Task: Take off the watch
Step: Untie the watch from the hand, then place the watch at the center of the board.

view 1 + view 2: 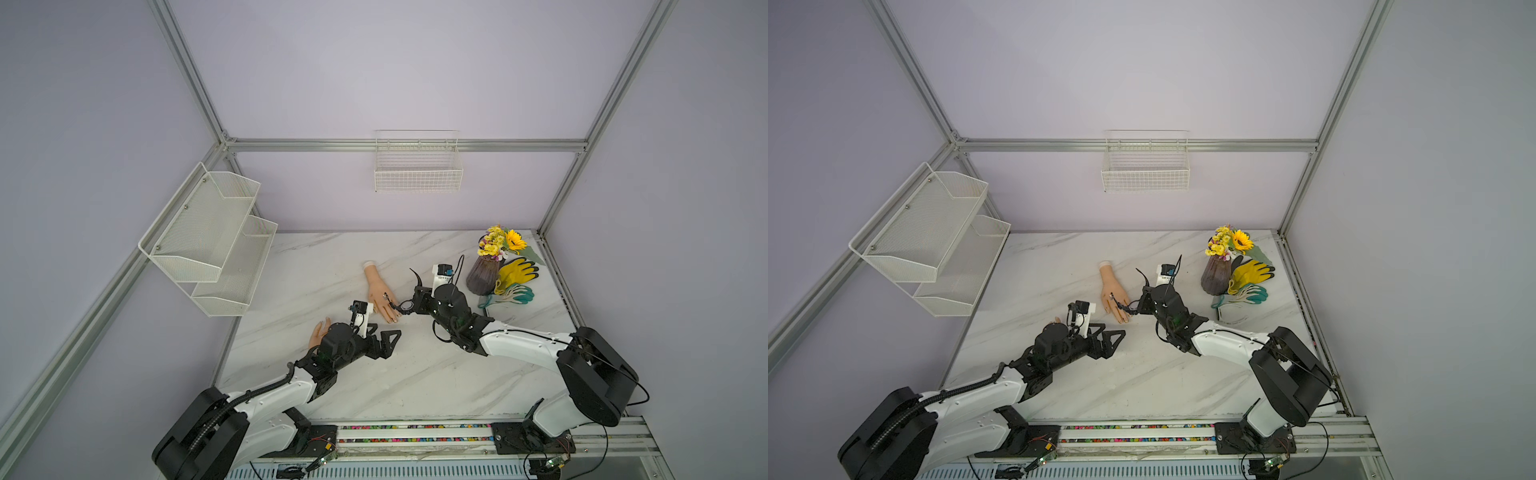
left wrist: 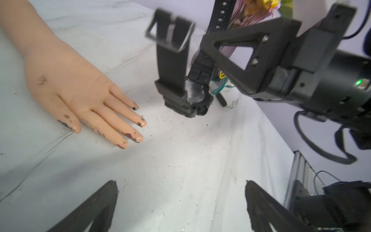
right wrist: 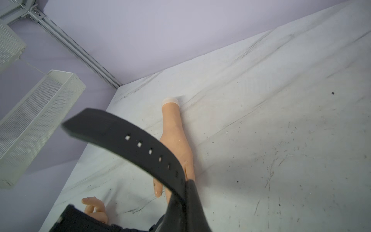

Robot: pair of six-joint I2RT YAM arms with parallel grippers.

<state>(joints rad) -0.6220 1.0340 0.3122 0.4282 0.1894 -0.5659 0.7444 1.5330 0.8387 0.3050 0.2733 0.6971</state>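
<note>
- Top views showed a white marble table (image 1: 332,386) enclosed by lavender walls (image 1: 374,62). A mesh shelf (image 1: 208,237) hung on the left wall and a wire basket (image 1: 417,168) on the back one. A vase (image 1: 482,278) and gloves (image 1: 517,270) sat in the far right corner.
- Both arms reached in low from the near edge. The left gripper (image 1: 395,344) was spread wide and held nothing, near a dummy hand (image 1: 380,291) lying flat.
- Left wrist view: the right gripper (image 2: 204,68) was clamped tight on the watch (image 2: 186,98). The watch was off the dummy hand, just beside its fingertips, with its straps undone. Its case was clear of the table.
- Right wrist view: the watch's holed strap curved up across the dummy hand, and a second dummy hand (image 3: 94,209) lay nearby.
</note>
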